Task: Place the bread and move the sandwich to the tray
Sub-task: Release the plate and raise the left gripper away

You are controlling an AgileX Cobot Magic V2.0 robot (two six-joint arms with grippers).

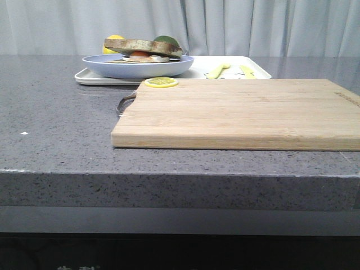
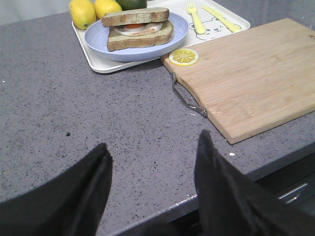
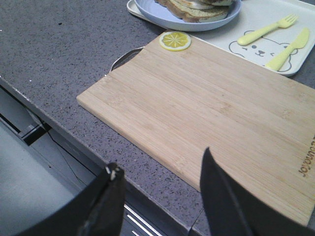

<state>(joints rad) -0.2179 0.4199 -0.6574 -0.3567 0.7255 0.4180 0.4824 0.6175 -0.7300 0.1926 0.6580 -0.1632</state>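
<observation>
The sandwich [image 2: 140, 35] lies on a round pale blue plate [image 2: 98, 42]. The plate stands on the left part of the white tray [image 2: 216, 30] at the back of the counter. A brown-crusted slice of bread [image 2: 135, 17] lies on top, with the fried egg showing under it. From the front the bread [image 1: 151, 45] caps the sandwich [image 1: 147, 56] in the plate [image 1: 112, 63] on the tray [image 1: 194, 72]. My left gripper [image 2: 153, 147] is open over the counter's front edge, far from the plate. My right gripper [image 3: 161, 161] is open by the cutting board's near edge. Both hold nothing.
A pale wooden cutting board [image 1: 242, 109] with a metal handle fills the middle right, with a lemon slice [image 1: 161, 82] on its far left corner. A yellow fork [image 3: 268, 29] and knife [image 3: 290, 47] lie on the tray. Two lemons [image 2: 82, 12] and a green fruit [image 2: 130, 4] sit behind the plate.
</observation>
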